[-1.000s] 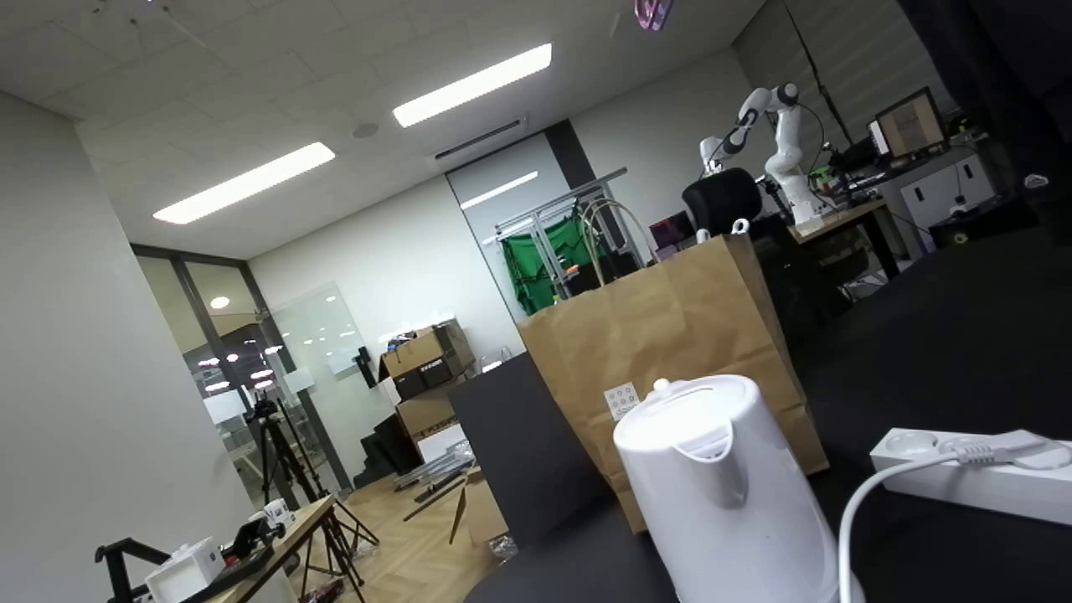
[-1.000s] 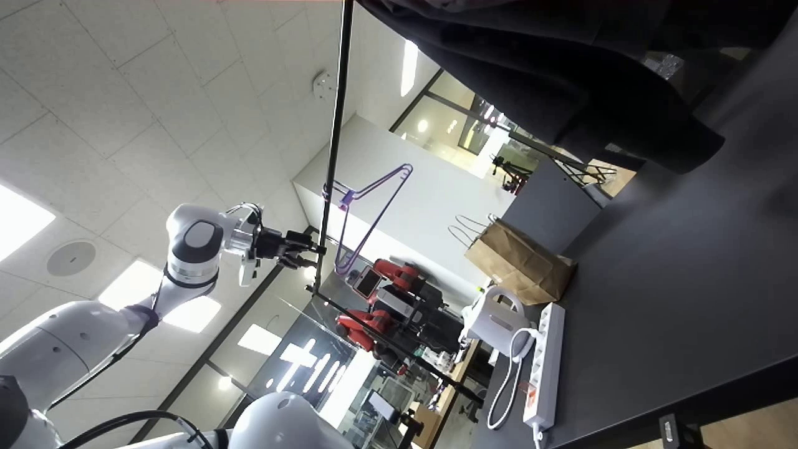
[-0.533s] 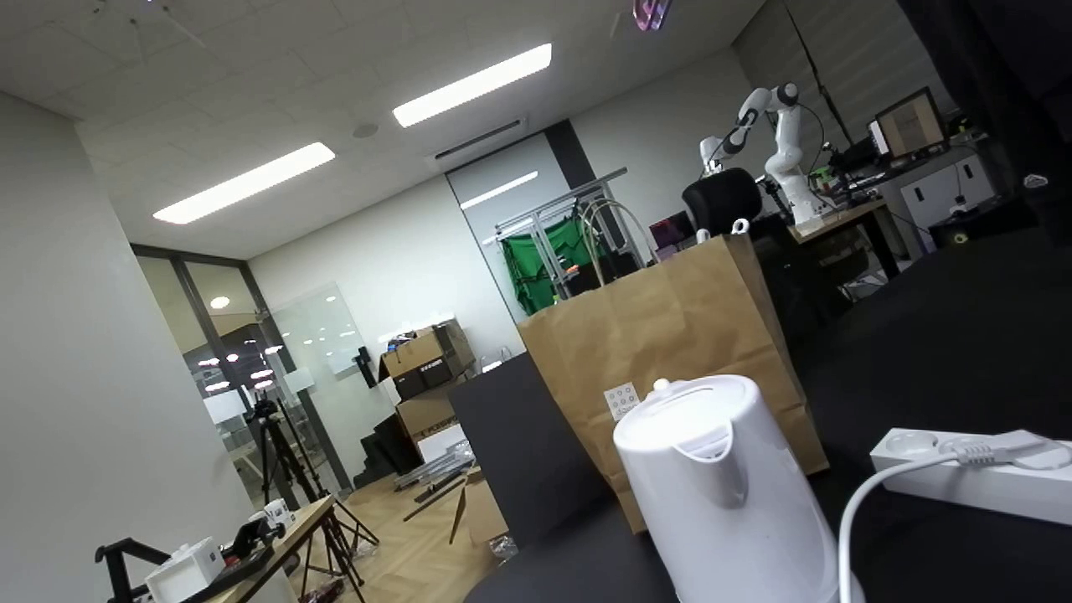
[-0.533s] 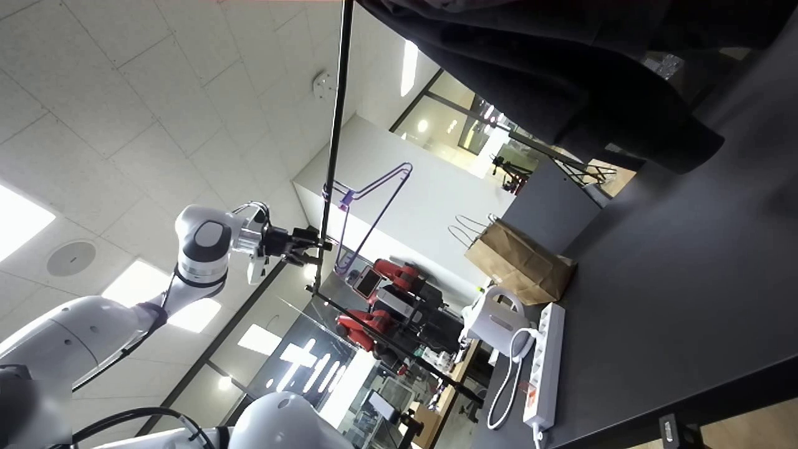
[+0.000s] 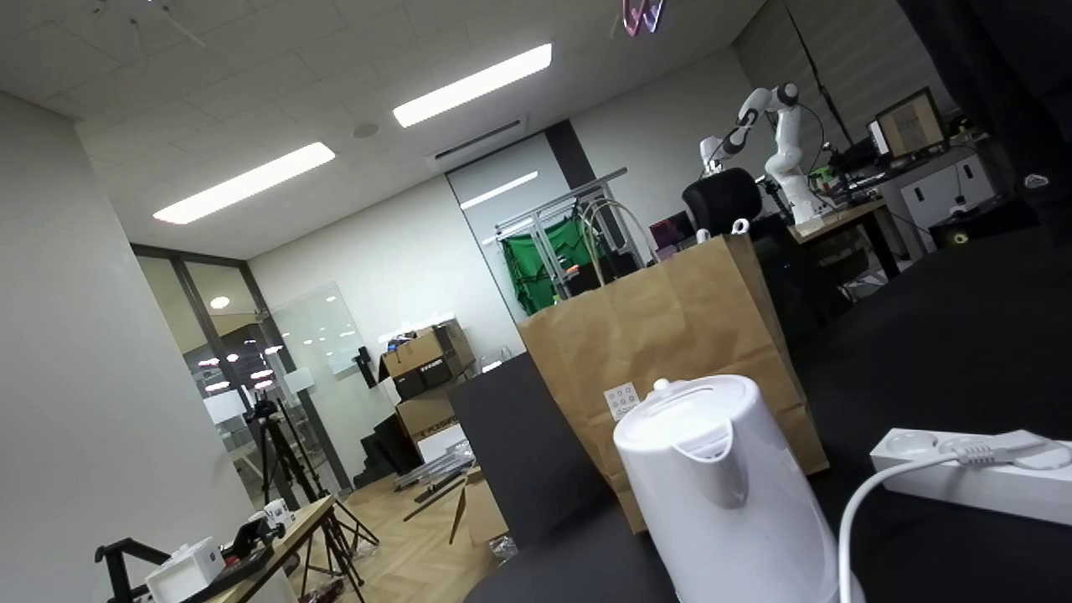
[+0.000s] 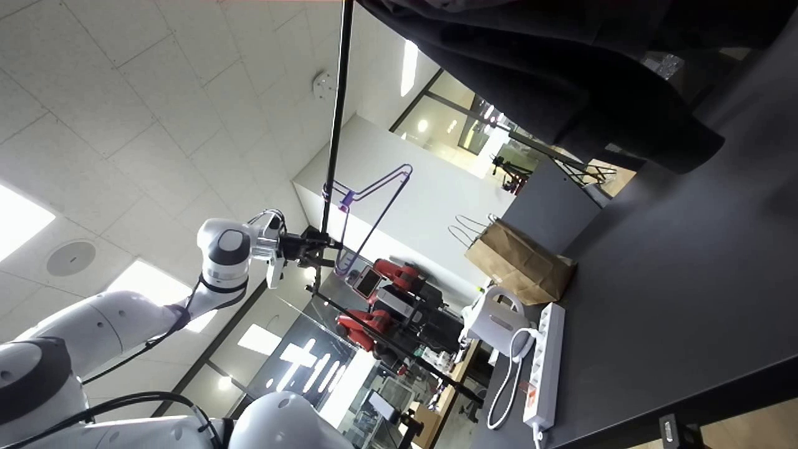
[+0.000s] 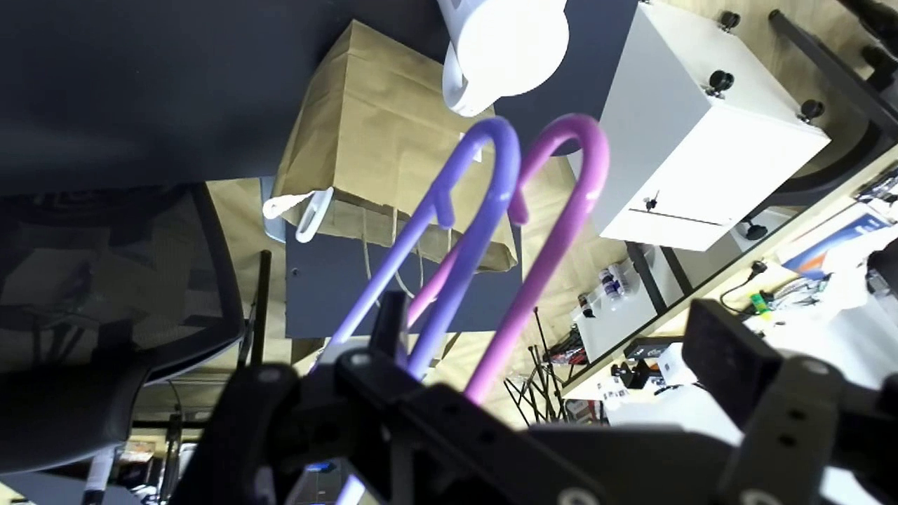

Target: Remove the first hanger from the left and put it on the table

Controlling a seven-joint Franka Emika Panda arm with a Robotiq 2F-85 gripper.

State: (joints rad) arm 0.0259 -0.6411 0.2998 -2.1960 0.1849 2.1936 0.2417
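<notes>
The pink hanger [image 7: 533, 294] shows close up in the wrist view, with a purple hanger [image 7: 456, 287] beside it on the left. In an exterior view their ends, pink [image 5: 632, 18] and purple [image 5: 655, 15], hang at the top edge. In an exterior view the hangers overlap, purple hub [image 6: 347, 198], on a black rod. My gripper [image 7: 554, 319] is open and empty, its fingers wide apart. The pink bar passes across the gap near the left finger [image 7: 389, 322]; contact cannot be told. In an exterior view the gripper [image 6: 336, 254] is at the rod, beside the hangers' lower end. The dark table [image 6: 654, 249] lies below.
The black rod [image 6: 336, 112] carries the hangers, and dark clothing [image 6: 530, 75] hangs farther along it. On the table stand a brown paper bag [image 6: 520, 262], a white kettle [image 6: 499, 324] and a white power strip [image 6: 545, 368] with a cable.
In an exterior view my arm and gripper have moved slightly right, towards the hangers. The hanger ends at the top of an exterior view have shifted slightly left and spread apart.
</notes>
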